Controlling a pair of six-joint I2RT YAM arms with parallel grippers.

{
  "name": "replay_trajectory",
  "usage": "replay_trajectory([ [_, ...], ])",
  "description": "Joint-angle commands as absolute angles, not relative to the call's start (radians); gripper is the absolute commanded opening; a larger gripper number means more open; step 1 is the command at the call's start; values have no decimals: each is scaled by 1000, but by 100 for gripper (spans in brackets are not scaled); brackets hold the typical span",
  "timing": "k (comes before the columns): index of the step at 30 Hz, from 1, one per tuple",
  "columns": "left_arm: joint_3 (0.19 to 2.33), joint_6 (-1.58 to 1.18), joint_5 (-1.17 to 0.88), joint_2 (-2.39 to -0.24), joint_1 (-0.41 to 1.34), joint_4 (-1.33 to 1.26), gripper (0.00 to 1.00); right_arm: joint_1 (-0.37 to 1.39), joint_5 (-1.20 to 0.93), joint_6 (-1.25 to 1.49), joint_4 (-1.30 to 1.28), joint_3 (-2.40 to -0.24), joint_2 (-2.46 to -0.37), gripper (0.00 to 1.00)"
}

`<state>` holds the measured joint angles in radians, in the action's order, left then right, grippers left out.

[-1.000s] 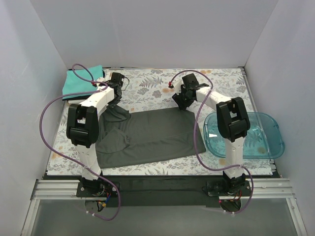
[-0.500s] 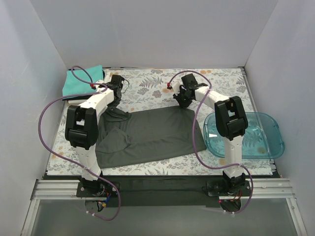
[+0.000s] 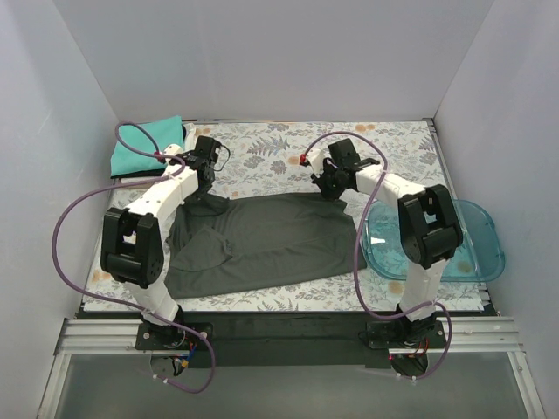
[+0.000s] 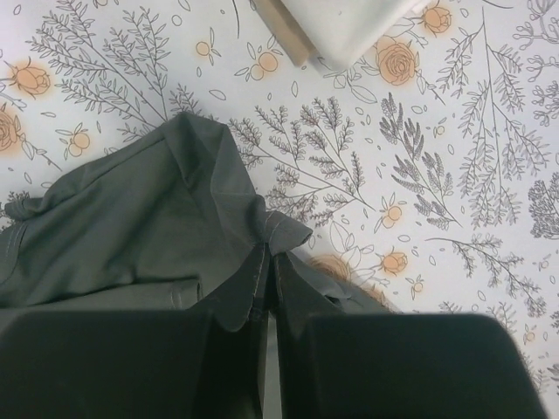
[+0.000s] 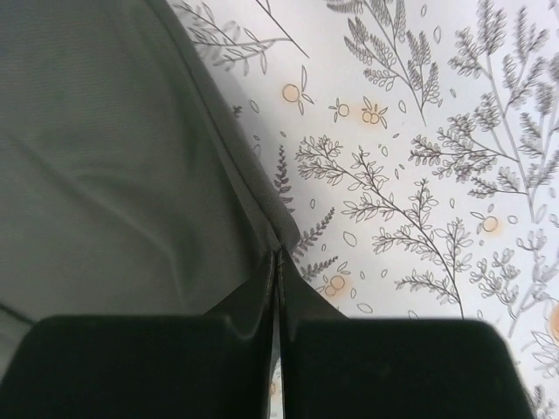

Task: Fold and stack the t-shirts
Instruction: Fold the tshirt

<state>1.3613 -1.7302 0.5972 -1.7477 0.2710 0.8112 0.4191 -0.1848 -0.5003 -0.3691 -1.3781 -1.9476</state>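
A dark charcoal-grey t-shirt [image 3: 262,240] lies spread on the floral table, bunched along its left side. My left gripper [image 3: 208,185] is shut on its far left corner; in the left wrist view the fingers [image 4: 269,253] pinch a puckered fold of grey cloth [image 4: 131,227]. My right gripper [image 3: 335,192] is shut on the far right corner, and the right wrist view shows the hem [image 5: 105,157] caught between the closed tips [image 5: 278,253]. A folded teal t-shirt [image 3: 144,144] rests at the back left corner on top of darker cloth.
A translucent blue-green tub [image 3: 472,253] stands at the right edge beside the right arm. White walls close in the table on three sides. A pale folded edge [image 4: 349,26] shows at the top of the left wrist view. Purple cables loop from both arms.
The right gripper has closed on the shirt's far right corner and risen slightly. The left arm's elbow has swung left and down while its gripper keeps its hold.
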Motion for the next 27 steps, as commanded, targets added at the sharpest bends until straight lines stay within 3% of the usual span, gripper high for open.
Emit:
replay_trajectory([
  [1, 1310, -1782, 649, -1661, 293, 839, 0, 448, -178, -488, -269, -1315, -1815, 1],
  [27, 904, -2160, 618, -1124, 497, 1100, 0, 560, 70, -426, -184, -994, -1488, 1],
])
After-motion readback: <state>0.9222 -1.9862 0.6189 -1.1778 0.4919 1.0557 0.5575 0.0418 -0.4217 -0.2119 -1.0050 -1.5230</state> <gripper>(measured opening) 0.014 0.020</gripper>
